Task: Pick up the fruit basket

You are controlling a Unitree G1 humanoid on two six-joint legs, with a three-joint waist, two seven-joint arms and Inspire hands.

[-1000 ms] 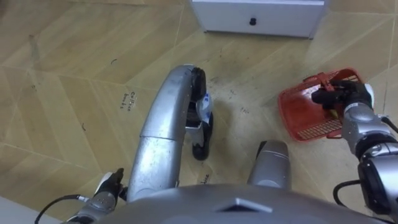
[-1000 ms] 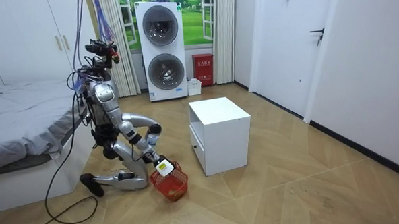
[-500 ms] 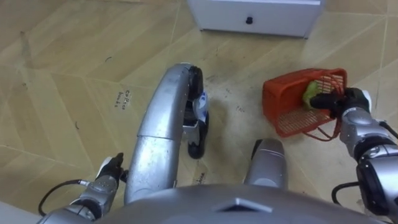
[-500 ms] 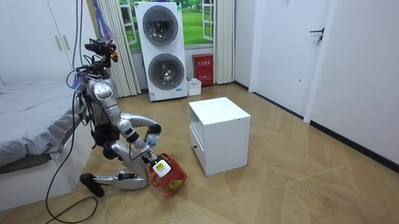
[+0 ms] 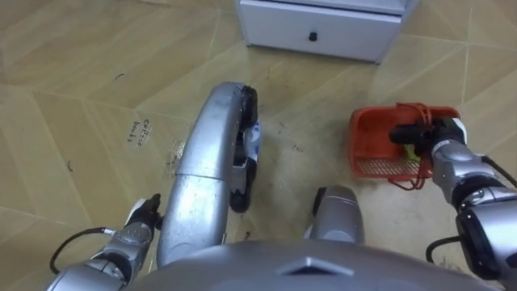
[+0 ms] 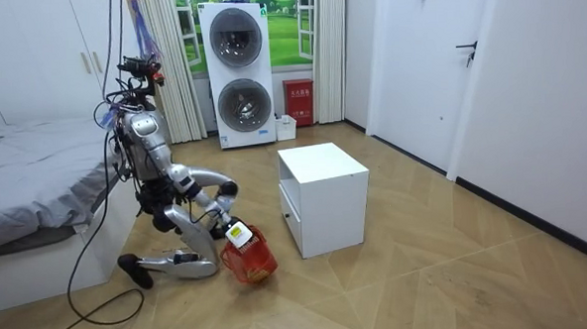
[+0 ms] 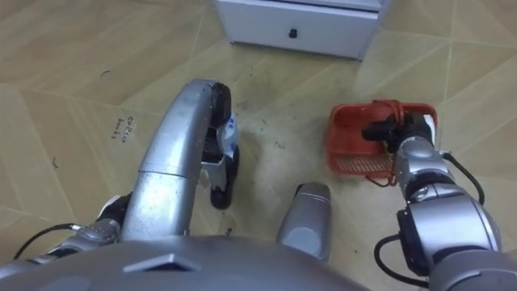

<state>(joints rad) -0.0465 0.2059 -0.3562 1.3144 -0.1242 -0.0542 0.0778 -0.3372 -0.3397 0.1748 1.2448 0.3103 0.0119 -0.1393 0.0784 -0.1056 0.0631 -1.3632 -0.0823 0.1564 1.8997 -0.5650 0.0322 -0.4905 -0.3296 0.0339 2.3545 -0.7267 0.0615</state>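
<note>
Fruit basket [image 5: 371, 139] is tipping over since 0.5 s ago, now at 3 o'clock. White cabinet [image 5: 319, 24] is at 12. R hand [image 5: 426, 134] is holding its handle tight. L hand [image 5: 139, 226] at 7 o'clock: can't tell.

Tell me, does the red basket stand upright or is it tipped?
Tipped: the right hand is shut on the basket, and the room view shows it leaning to one side.
</note>
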